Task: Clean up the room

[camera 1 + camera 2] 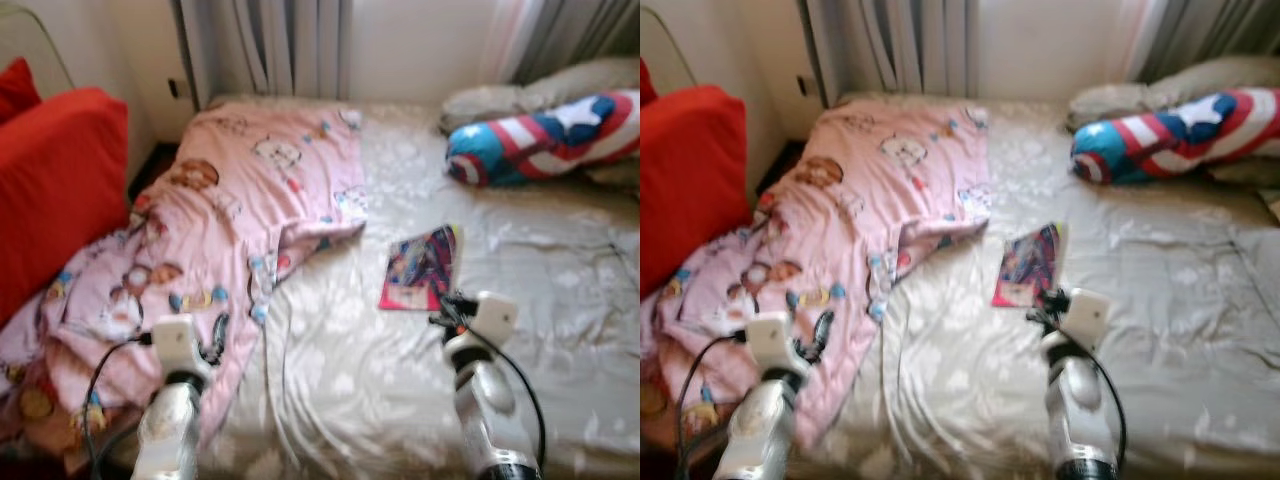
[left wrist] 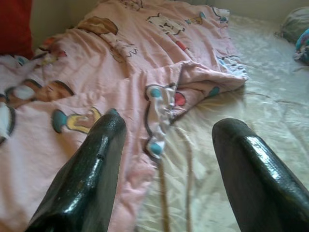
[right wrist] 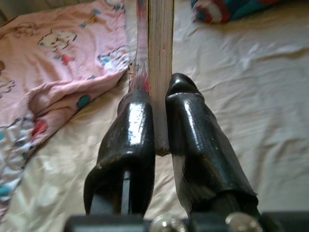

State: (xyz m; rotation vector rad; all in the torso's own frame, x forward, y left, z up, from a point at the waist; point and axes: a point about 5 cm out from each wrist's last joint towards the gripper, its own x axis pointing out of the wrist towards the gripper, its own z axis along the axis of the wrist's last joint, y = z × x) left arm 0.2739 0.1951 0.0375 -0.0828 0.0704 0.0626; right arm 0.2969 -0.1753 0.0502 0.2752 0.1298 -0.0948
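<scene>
Eye views: a bed (image 1: 400, 400) with a pale patterned sheet takes up most of the scene. A pink cartoon-print blanket (image 1: 230, 210) lies crumpled over its left half and spills off the near left edge. A red cushion (image 1: 55, 180) sits to the left of the bed. At the head, on the right, a star-and-stripe pillow (image 1: 545, 135) rests against a grey pillow (image 1: 500, 95); curtains (image 1: 270, 40) hang behind. A colourful book (image 1: 422, 268) stands up off the sheet near the bed's middle, its near end at the right gripper (image 1: 452, 305). The left gripper (image 1: 820, 333) hovers over the blanket's near edge. Both views are slightly blurred.

Left wrist view: the two black fingers (image 2: 84, 183) are spread wide apart with nothing between them. Below them runs the blanket's hem where it meets the sheet.

Right wrist view: the fingers (image 3: 133, 145) are clamped on the book's lower edge, one on each cover. The book (image 3: 159, 53) is held edge-on, page block visible, upright above the sheet. The blanket lies off to one side, the striped pillow at the far end.
</scene>
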